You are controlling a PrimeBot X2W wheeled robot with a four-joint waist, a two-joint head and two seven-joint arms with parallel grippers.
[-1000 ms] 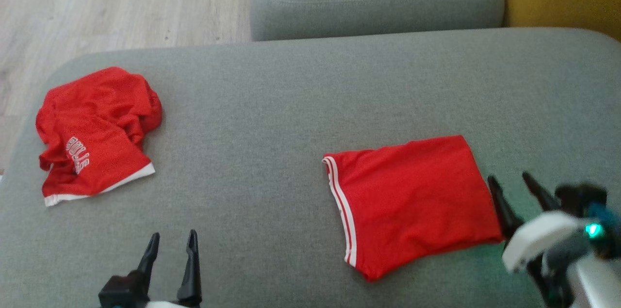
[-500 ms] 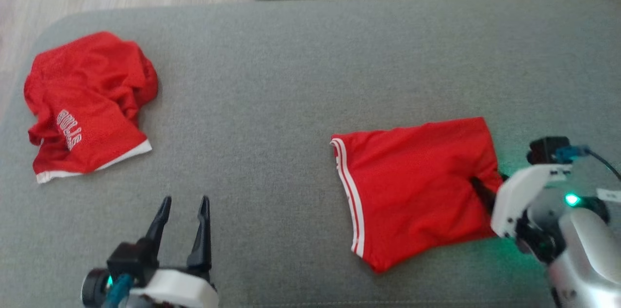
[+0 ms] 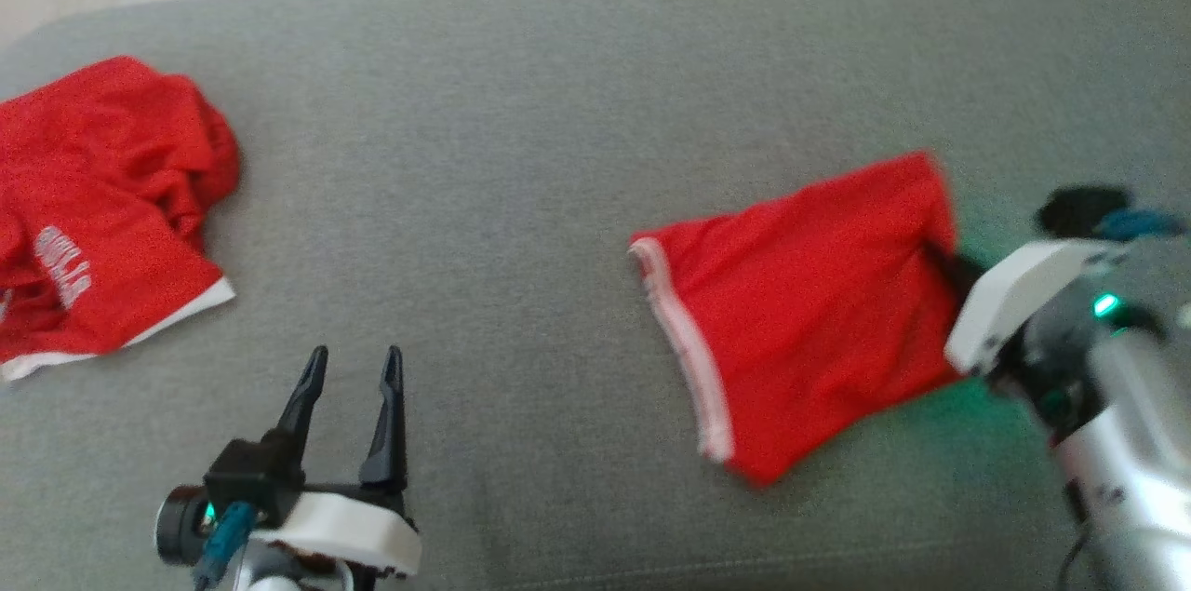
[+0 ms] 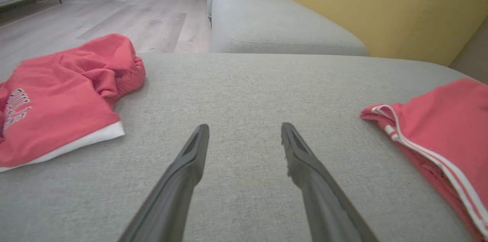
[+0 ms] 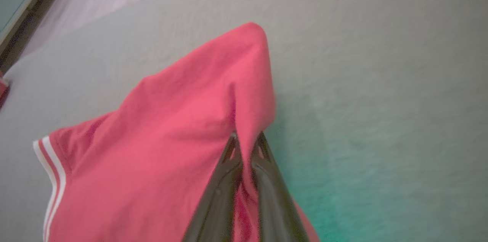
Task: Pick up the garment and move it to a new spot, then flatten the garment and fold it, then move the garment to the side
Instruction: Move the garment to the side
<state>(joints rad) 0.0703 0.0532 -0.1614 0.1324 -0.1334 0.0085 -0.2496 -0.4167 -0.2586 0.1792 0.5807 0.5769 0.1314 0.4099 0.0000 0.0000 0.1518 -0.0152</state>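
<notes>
Since a second ago: right gripper [image 5: 246,140] is clamped on the garment [image 3: 800,312] at its 3 o'clock edge, mid-right on the sofa [image 3: 521,154]. Left gripper [image 3: 352,366], 7 o'clock: fingers apart, empty. Risk: a one-edge pinch may drag the fold open.

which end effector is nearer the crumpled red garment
Left. The left end effector sits open near the crumpled garment, not touching; the right end effector is far across, pinching the folded garment.
</notes>
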